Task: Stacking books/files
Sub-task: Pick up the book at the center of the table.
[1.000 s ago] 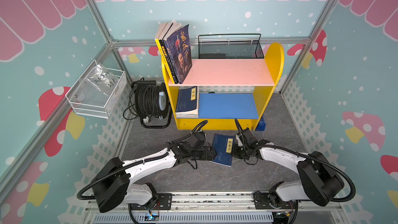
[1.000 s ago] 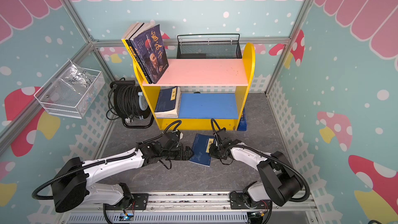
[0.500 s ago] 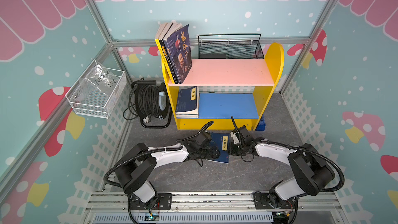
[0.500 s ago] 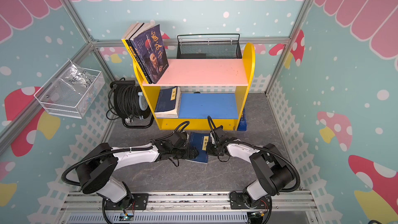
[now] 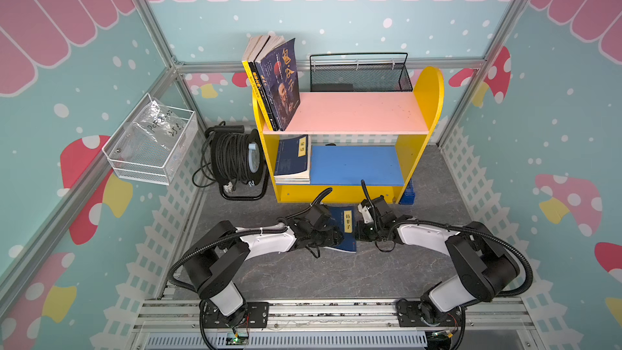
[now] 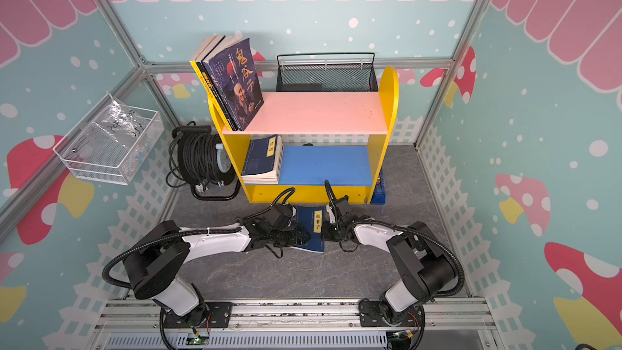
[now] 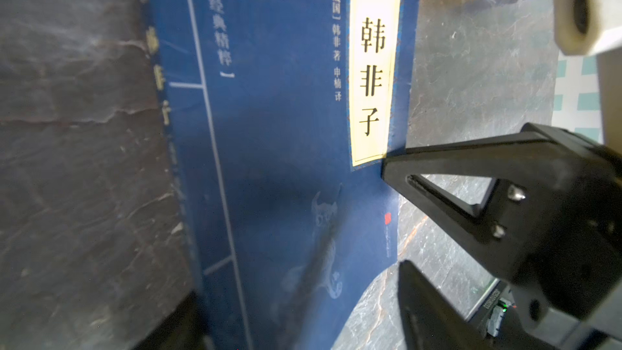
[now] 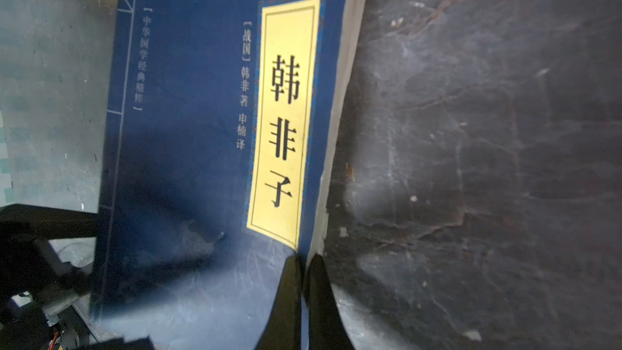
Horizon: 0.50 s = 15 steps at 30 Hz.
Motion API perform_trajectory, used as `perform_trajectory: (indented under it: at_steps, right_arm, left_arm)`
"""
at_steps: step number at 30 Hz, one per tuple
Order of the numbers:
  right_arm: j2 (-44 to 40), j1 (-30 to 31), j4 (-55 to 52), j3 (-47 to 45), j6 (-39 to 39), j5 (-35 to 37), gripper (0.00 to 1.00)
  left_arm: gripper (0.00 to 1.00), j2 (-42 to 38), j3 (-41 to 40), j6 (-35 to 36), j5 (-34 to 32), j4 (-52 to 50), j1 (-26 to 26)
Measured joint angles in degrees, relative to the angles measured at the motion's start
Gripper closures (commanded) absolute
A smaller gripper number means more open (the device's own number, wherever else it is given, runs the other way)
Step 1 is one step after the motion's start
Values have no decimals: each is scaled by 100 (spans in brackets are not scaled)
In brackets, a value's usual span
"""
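Both elbows have swung in toward the middle since a second ago, the navy paperback with a yellow vertical title label has edged slightly toward the shelf, and the left gripper has narrowed. Its fingers stand apart across the book's near left part; whether they press it cannot be told. The right gripper is shut on the book's right edge just below the label. That book lies flat on the dark grey marbled floor, just in front of the yellow shelf unit. A stack of navy books lies at the left end of its blue lower board, and three upright books, the front one purple with a portrait, stand at the left of its pink top. A black cable reel sits left of the unit, a white wire basket hangs on the left wall, and a black mesh basket stands behind the unit.
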Motion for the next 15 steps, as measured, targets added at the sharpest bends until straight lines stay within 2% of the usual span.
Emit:
perform_trajectory:
  at_steps: [2, 5, 9, 12, 15]
  right_arm:
    - [-2, 0, 120, -50, 2, -28, 100]
    - [-22, -2, 254, -118, 4, -59, 100]
    - [-55, -4, 361, -188, 17, -68, 100]
    - [-107, -4, 411, -238, 105, -92, 100]
    - [-186, 2, 492, -321, 262, -157, 92]
  left_arm:
    - [51, -2, 0, -37, 2, 7, 2]
    - [57, -7, 0, -81, 2, 13, 2]
    - [76, -87, 0, -105, -2, -13, 2]
    - [86, -214, 13, -116, 0, -74, 2]
    - [93, -339, 61, -116, 7, -160, 0]
